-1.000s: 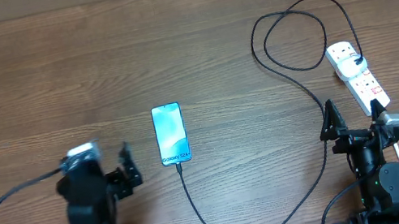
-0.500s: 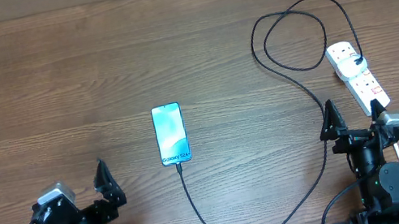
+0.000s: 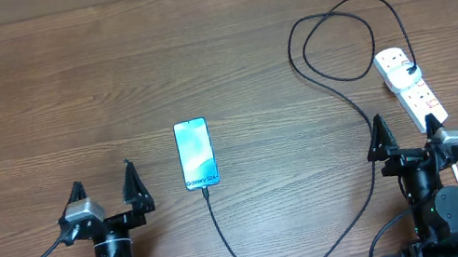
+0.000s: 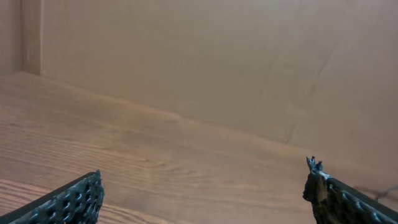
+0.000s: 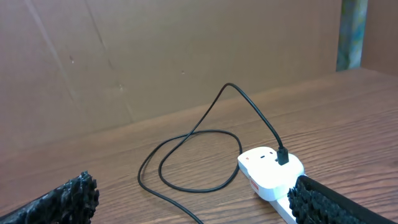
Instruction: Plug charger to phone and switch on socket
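Phone (image 3: 196,154): flat on the wooden table (image 3: 33,87), screen up and lit, a little left of centre.
Charger (image 3: 206,192): its tip meets the phone's 6 o'clock edge. I can't tell whether it is fully seated. The cable sweeps toward the front edge, then up the right side into a loop at 1 o'clock.
Socket (image 3: 408,87): at 3 o'clock from the phone, lying at a slant with a white plug in its far end. Switch position too small to read.
Left gripper (image 3: 103,179): jaws spread wide, holding nothing, at 8 to 9 o'clock from the phone.
Right gripper (image 3: 405,121): jaws spread wide, empty, just beside the socket's near end.
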